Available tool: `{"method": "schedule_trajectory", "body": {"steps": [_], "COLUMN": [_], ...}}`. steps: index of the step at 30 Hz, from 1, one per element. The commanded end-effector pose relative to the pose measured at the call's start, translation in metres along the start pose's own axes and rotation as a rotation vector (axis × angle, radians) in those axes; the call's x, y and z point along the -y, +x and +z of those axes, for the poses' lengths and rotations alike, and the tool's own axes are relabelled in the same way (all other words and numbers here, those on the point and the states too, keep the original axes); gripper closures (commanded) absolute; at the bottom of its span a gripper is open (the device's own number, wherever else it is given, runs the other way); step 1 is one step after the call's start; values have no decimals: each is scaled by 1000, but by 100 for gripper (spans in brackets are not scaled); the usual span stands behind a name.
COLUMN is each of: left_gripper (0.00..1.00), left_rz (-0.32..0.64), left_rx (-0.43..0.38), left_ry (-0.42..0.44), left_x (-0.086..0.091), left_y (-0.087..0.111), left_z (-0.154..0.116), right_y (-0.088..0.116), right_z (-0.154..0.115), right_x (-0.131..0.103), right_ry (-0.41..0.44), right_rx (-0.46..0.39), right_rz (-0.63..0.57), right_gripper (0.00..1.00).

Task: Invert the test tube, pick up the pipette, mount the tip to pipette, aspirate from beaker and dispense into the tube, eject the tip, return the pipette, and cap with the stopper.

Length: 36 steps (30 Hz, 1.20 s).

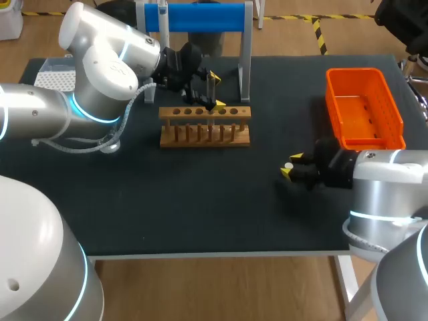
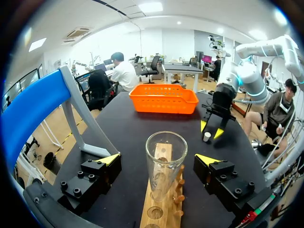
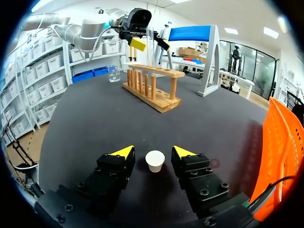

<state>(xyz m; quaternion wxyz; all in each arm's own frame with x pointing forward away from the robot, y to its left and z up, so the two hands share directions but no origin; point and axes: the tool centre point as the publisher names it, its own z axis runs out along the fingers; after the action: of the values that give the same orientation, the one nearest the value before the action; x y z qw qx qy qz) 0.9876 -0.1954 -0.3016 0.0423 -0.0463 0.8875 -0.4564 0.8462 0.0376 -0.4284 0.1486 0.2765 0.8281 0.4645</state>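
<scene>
The test tube (image 2: 166, 156) is stood mouth-up in the wooden rack (image 1: 204, 127), framed, seemingly untouched, by the spread fingers of the left gripper (image 1: 215, 91). The stopper (image 3: 155, 160) is left on the table (image 1: 167, 200) between the parted fingers of the right gripper (image 3: 154, 151), probably kept ready for capping.

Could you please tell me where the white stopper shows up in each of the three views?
Head view: the stopper lies between the right gripper's yellow tips, right of centre.
Left wrist view: stopper under the right gripper, beyond the wooden rack.
Right wrist view: stopper between its own open fingers.
Shared landmark: wooden rack.
</scene>
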Motion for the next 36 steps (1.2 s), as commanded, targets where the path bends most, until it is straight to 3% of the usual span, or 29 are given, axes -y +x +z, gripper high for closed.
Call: {"method": "schedule_trajectory", "body": {"steps": [1,5,9,25,35,36], "left_gripper": [0,0,0,0,0,0], "left_rz": [-1,-1,-1,-1,-1,-1], "left_rx": [-3,-3,-3,-3,-3,-3], "left_ry": [-3,-3,-3,-3,-3,-3], "left_x": [0,0,0,0,0,0], "left_y": [-1,-1,-1,-1,-1,-1], "left_z": [0,0,0,0,0,0], "right_y": [1,0,0,-1,-1,-1], "right_z": [2,3,3,4,5,5], "right_x": [0,1,1,2,3,3], "right_ry": [2,4,4,7,9,9], "right_rx": [6,8,9,12,11,11], "right_rz": [0,1,3,9,11,11], "right_gripper": [50,47,54,58,78,84]}}
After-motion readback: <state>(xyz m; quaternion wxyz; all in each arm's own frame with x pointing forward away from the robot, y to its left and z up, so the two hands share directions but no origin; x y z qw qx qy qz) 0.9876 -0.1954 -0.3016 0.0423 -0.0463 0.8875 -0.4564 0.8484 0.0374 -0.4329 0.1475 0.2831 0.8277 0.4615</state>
